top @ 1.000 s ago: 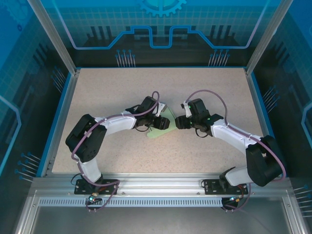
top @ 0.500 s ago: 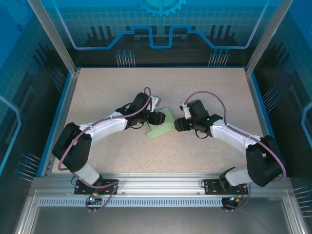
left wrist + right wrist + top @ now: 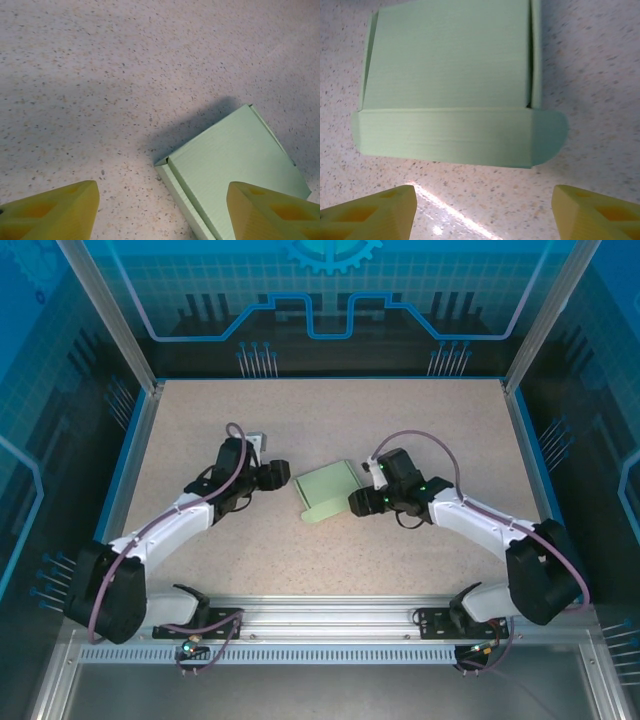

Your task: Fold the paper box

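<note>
Paper box: sat closed near middle of frame on the counter, gripped by nothing. Left hand: spread wide, empty, left of it. Right hand: spread wide, empty, just right of it. Probably risked springing open at the protruding rounded flap, or sliding if nudged.

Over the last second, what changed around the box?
The left arm swung away to the left, clear of the box, which it had been over. The right arm barely shifted, staying at the box's right edge. Both pairs of jaws stand open, holding nothing. The box stayed roughly in place on the table.
</note>
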### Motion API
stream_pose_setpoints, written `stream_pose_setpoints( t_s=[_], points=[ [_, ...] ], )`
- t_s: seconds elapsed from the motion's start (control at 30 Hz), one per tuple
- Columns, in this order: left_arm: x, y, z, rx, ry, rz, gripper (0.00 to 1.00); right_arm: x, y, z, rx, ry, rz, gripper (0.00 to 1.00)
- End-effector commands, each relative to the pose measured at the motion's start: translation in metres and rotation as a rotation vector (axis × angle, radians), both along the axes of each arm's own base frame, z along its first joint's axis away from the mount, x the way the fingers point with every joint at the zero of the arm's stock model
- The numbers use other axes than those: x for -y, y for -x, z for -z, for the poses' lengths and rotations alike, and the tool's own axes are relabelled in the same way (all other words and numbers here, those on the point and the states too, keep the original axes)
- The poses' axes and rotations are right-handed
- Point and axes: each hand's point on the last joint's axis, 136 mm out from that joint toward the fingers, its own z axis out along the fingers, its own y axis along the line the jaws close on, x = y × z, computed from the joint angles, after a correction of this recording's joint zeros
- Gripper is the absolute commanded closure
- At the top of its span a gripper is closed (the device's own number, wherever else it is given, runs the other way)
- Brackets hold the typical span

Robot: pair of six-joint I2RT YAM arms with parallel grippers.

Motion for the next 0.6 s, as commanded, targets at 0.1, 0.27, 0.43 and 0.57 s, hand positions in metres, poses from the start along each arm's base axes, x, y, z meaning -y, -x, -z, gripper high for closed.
stream_pose_setpoints(
  t_s=[0.1, 0.27, 0.43, 0.57],
  points=[
    [-0.010, -0.007, 0.004, -0.030, 0.037, -0.033, 0.28, -0.020, 0.018, 0.028, -0.114, -0.106, -0.012, 0.27],
    [0.021, -0.026, 0.027, -0.143, 0.091, 0.074, 0.28, -0.035, 0.023, 0.040, -0.168, -0.210, -0.012, 0.27],
    [0.056, -0.046, 0.049, -0.228, 0.106, 0.190, 0.28, -0.041, 0.019, 0.047, -0.182, -0.243, 0.009, 0.27],
    [0.082, -0.054, 0.067, -0.294, 0.095, 0.282, 0.28, -0.044, 0.008, 0.046, -0.183, -0.281, 0.023, 0.27]
  ],
)
